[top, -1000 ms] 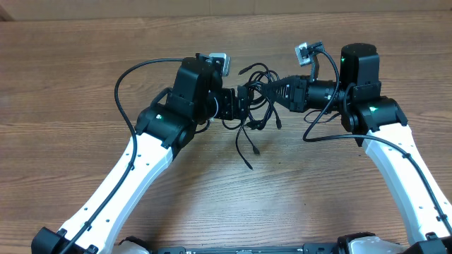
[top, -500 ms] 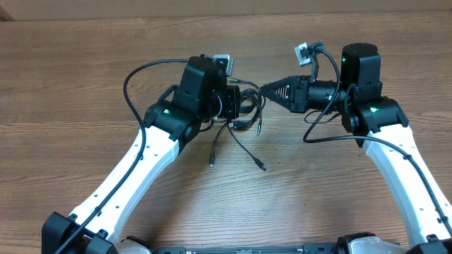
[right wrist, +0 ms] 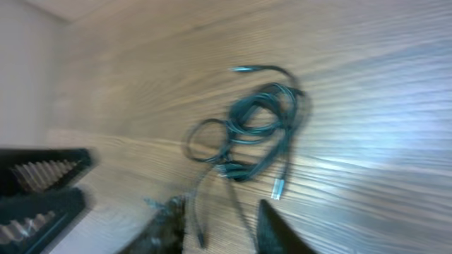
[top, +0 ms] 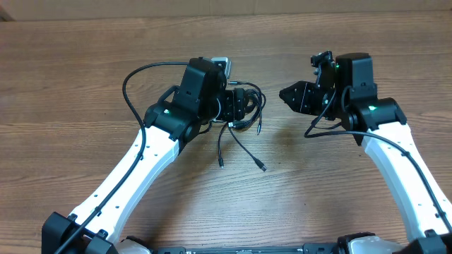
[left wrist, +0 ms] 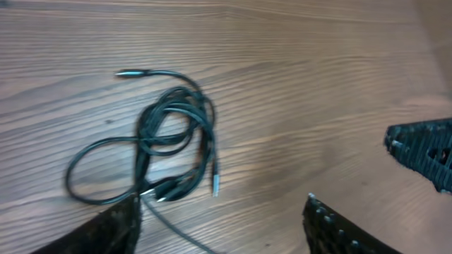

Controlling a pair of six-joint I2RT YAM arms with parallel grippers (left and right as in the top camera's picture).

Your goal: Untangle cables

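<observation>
Cables [left wrist: 173, 141] in heap on table [left wrist: 318, 85], L gripper [left wrist: 222, 206] wide-spread over them, R gripper [top: 284, 94] part-spread, nearby.

**Wood-grain table, matt black cables, plastic arms**

The table [top: 70, 85] has a brown wood-grain surface, smooth with a faint sheen. The cables [left wrist: 173, 120] are thin, matt black and rubbery-looking. One plug tip [left wrist: 215, 185] ends in pale, shiny metal. The arm shells [top: 120, 183] look like glossy white plastic. The fingers [left wrist: 339, 229] of the left gripper [left wrist: 222, 233] are matt black with ridged, studded edges.
</observation>
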